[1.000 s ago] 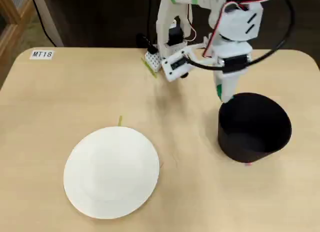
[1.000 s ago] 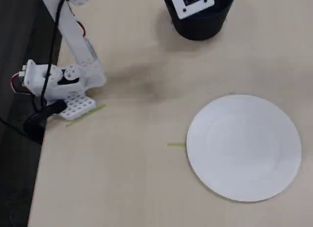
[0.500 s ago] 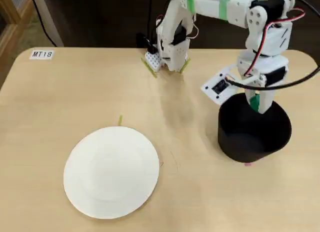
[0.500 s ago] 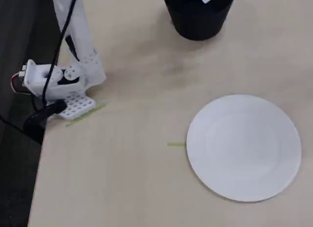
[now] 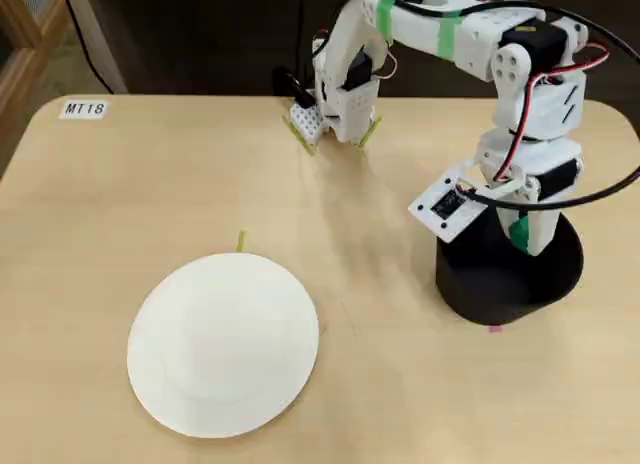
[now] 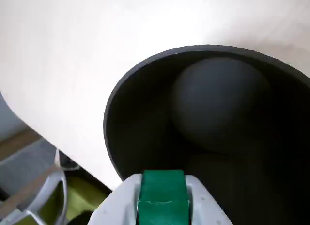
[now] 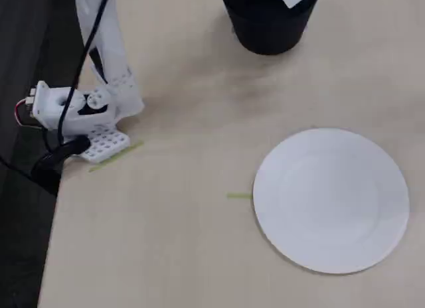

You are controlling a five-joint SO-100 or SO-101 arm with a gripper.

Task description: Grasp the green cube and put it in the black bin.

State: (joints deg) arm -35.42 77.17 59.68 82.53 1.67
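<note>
— Quick, where's the claw [image 5: 520, 239] relative to the target?

— I have it right over the black bin [image 5: 470, 284], tip dipped past the rim on the side away from the white plate [image 5: 225, 344], as the fixed view from the front shows it. The wrist view looks straight down into the bin's mouth [image 6: 114, 113], so the drop line is basically vertical. I'd judge no sideways travel is needed, only a release.

— Claw apart or clamped?

— Can't tell. The fingertips are down in the bin in that fixed view, and the other fixed view cuts off all but the bin's lower wall [image 7: 265, 29].

— And the green cube?

— Not cleanly visible. It's not on the tabletop [image 5: 150, 184] and not on the plate. The bin floor in the wrist view reads plain dark, with nothing bright on it. There's a green patch [image 6: 162, 196] at the bottom edge of the wrist view, set in the white claw body. It could be the cube pinched there or just green tape on a finger — I can't say which.

— So the status?

— My guess is the release step, cube likely at the claw, unconfirmed. The risk is that it clips the rim.
</note>
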